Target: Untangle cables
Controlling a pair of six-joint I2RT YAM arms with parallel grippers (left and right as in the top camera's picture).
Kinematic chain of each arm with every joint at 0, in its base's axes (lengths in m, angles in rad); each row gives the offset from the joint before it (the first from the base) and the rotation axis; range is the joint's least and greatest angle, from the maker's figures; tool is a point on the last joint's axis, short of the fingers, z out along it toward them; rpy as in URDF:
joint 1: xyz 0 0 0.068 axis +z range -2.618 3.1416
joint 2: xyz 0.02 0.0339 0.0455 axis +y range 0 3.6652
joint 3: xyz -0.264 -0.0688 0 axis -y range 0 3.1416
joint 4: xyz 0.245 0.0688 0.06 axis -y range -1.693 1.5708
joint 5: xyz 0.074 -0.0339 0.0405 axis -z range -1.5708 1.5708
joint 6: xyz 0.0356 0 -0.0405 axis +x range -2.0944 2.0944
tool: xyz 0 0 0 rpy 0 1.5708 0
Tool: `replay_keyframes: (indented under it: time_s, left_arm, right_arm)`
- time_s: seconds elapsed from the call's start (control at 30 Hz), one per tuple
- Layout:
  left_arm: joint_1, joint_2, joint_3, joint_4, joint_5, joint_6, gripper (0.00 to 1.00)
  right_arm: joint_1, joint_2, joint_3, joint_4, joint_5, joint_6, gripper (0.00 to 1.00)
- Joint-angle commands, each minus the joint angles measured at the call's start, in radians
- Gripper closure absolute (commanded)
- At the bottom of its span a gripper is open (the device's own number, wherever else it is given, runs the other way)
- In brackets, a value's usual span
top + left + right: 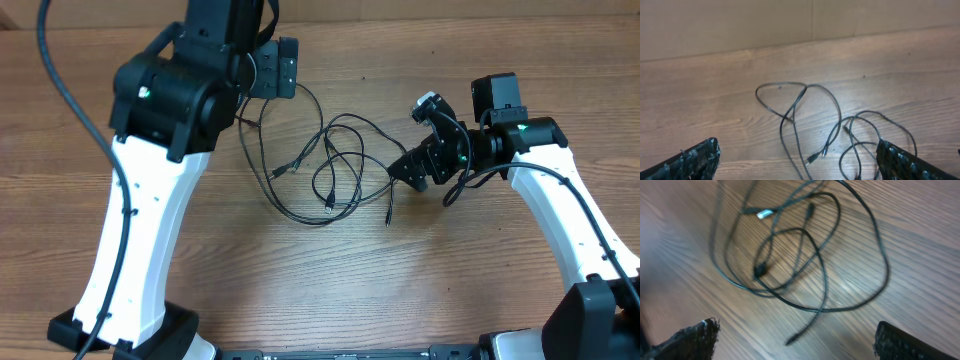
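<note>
The cables are thin black wires lying in loose, overlapping loops on the wooden table, mid-table between the two arms. In the left wrist view the loops cross, and two small plugs lie between the wide-apart fingers. My left gripper is open above them, holding nothing. My right gripper hovers at the right edge of the bundle, open and empty. A loose dark cable end lies on the table under the gap between its fingers. A silver plug shows farther off.
The left arm's white and black body covers the table's left side. Thick black robot cables hang at the far left. A pale wall borders the table's far edge.
</note>
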Motion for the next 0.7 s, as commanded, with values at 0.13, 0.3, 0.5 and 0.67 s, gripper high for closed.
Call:
replay_keyframes:
  time_s: [0.13,0.3,0.5,0.67]
  left_arm:
    - [0.006,0.079,0.003,-0.055,-0.015,0.004,0.0]
    - [0.027,0.111,0.003,-0.071,-0.016,0.0,0.0]
    - [0.113,0.128,0.003,-0.071,0.087,-0.007,0.0]
    - [0.223,0.157,0.003,-0.071,0.204,-0.007,0.01]
  right_arm:
    - [0.005,0.0,0.024,-0.024,-0.319,0.011,0.0]
    - [0.005,0.0,0.024,-0.021,-0.404,0.012,0.0]
    - [0.006,0.0,0.024,-0.028,-0.4,0.045,0.0]
    - [0.033,0.0,0.024,-0.01,-0.314,0.109,0.0]
